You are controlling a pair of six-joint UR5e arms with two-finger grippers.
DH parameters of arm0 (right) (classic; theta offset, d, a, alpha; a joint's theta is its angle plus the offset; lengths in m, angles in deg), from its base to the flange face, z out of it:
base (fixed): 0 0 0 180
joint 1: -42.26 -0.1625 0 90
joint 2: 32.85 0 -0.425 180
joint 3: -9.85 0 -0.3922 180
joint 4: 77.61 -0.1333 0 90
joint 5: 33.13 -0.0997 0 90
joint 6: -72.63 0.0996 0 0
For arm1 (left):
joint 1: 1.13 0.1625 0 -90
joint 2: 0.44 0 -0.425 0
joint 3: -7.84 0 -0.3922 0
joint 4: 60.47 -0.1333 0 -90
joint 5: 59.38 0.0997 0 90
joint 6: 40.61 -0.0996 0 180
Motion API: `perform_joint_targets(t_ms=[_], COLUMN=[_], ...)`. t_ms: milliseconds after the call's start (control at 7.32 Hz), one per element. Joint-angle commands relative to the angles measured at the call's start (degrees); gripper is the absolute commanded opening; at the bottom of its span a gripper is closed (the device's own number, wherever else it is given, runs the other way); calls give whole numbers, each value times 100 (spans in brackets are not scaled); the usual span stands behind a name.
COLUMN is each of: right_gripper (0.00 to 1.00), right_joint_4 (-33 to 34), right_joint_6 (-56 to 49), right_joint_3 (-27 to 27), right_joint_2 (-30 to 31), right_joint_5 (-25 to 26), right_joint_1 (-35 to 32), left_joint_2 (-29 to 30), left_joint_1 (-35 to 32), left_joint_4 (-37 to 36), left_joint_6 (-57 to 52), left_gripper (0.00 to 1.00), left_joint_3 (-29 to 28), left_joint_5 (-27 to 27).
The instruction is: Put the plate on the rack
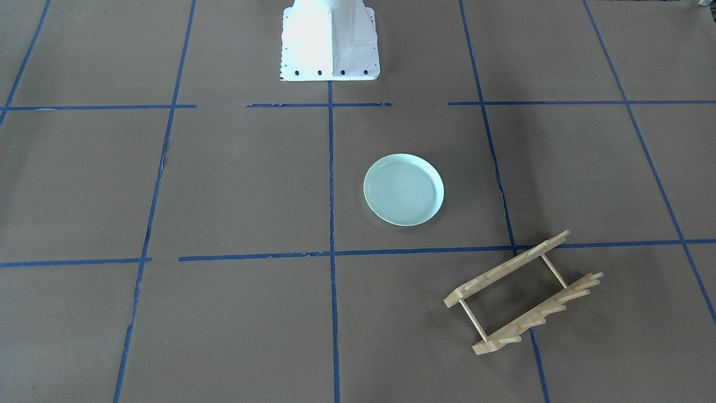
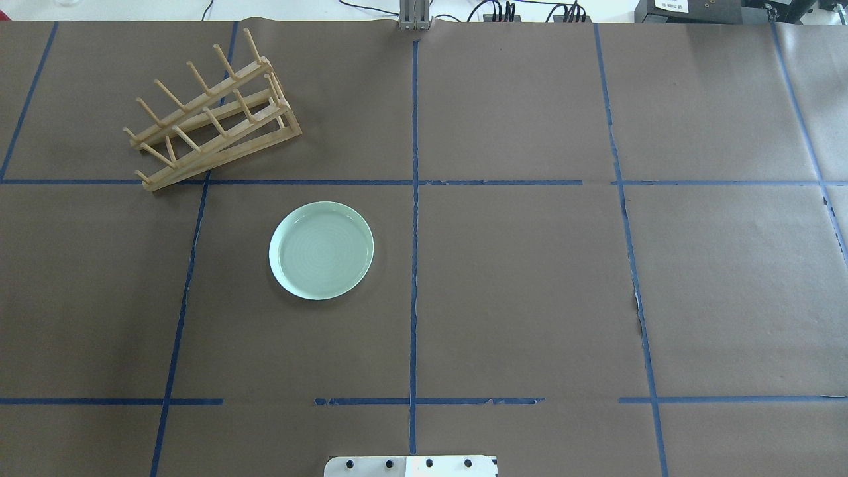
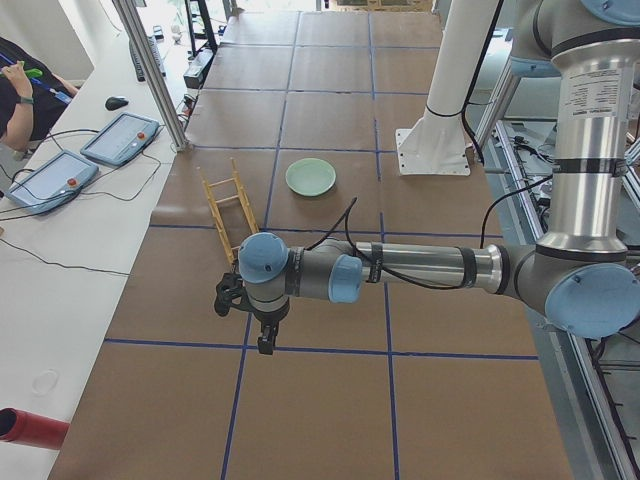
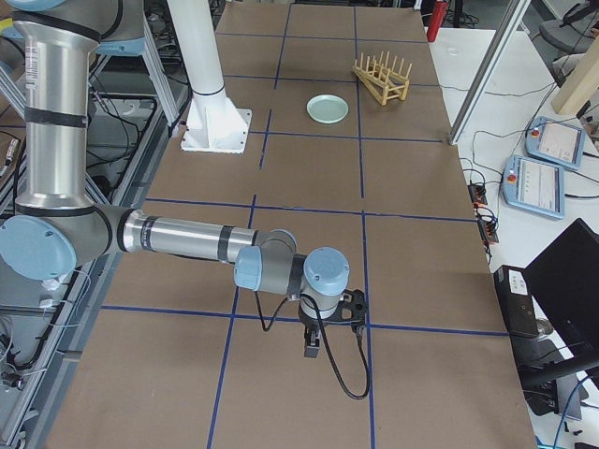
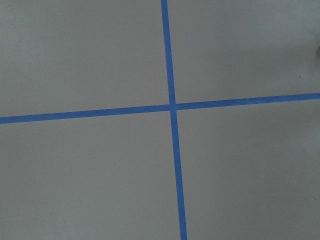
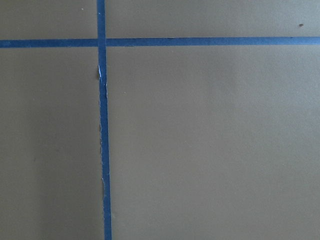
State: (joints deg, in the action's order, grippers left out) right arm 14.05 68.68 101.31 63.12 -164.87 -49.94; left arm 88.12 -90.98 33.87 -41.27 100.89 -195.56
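Overhead exterior view: one plate (image 2: 321, 250) and one rack (image 2: 212, 119) are counted on the brown-papered table (image 2: 530, 278). The plate, pale mint green, is laid flat with its rim up on the robot's left half, just left of the centre line of blue tape (image 2: 415, 265). The rack, of light wood, is set farther out and farther left, turned askew across a tape crossing. Two side rails with upright pegs and two thin dowels joining them are made out. Plate and rack are kept apart, and one cross line of tape is seen between them. One white robot base (image 2: 411, 466) is seen at the near edge.

Two arms are counted, only in the side views. The left arm (image 3: 420, 268) is stretched level over the table's left end, its left gripper (image 3: 266, 345) pointed down above a tape line, well apart from plate and rack. The right arm (image 4: 187, 238) is stretched likewise over the right end, with the right gripper (image 4: 312, 351) pointed down. Whether either gripper's fingers are spread or closed cannot be told. Only a tape crossing is shown by each wrist camera.

Beyond the table's far edge, two teach pendants (image 3: 122, 138) and one person (image 3: 25, 85) are seen at a white bench.
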Motion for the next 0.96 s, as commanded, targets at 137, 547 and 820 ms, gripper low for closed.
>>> perform_joint_targets(t_ms=[137, 547, 820], right_gripper=[100, 100, 100], right_joint_4=[-7, -7, -7], right_joint_6=[0, 0, 0], right_joint_3=[3, 3, 3], right_joint_2=[0, 0, 0], right_joint_5=[0, 0, 0], right_joint_1=[0, 0, 0], left_joint_2=[47, 73, 213], left_joint_1=[3, 47, 561], left_joint_4=[-4, -13, -56], left_joint_6=[56, 83, 1166], left_gripper=[100, 100, 100], left_joint_3=[256, 1002, 1573], left_joint_5=[179, 206, 364])
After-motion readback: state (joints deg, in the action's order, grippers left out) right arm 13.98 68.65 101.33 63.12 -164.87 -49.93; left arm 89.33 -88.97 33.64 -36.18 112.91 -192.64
